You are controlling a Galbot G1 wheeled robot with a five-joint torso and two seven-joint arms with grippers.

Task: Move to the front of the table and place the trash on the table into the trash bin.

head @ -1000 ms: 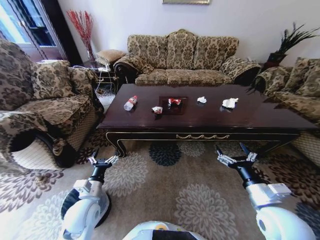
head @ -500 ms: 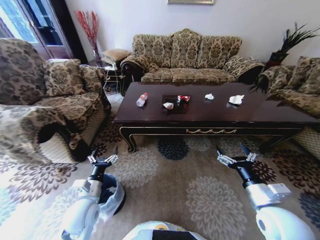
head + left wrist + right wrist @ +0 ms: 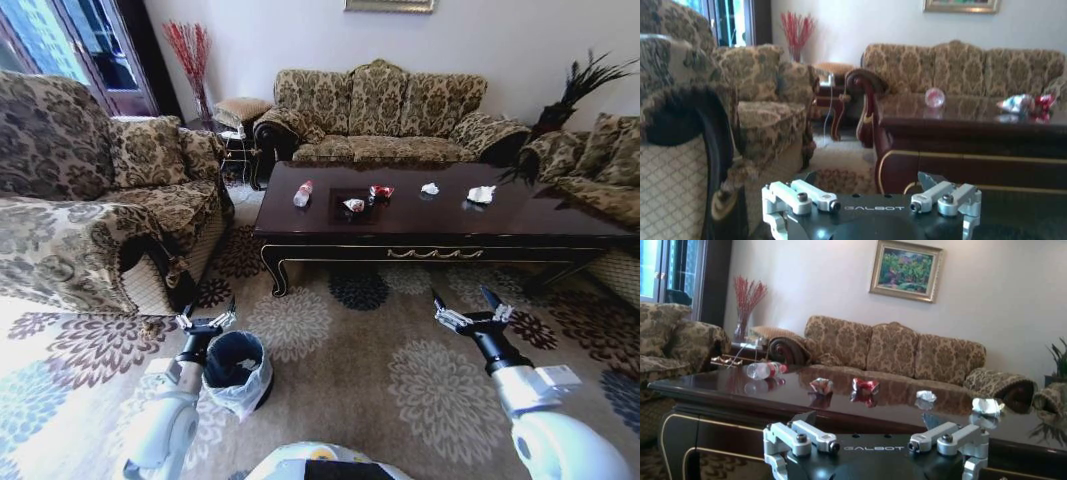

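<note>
Plainly the robot is at the approach step, well short of the glossy dark brown wooden coffee table point(image 3: 450, 225). On it lie a clear plastic bottle with a red label point(image 3: 302, 193), red-and-white wrappers point(image 3: 380, 191) and white crumpled tissues point(image 3: 481, 194). Both the left gripper point(image 3: 206, 321) and right gripper point(image 3: 470, 312) hang spread, empty. The small round black bag-lined bin point(image 3: 238, 371) sits beside the left one. Reaching the left gripper down to the bin comes next, I'd say. "GALBOT" point(image 3: 873, 448) reads on the wrist.
</note>
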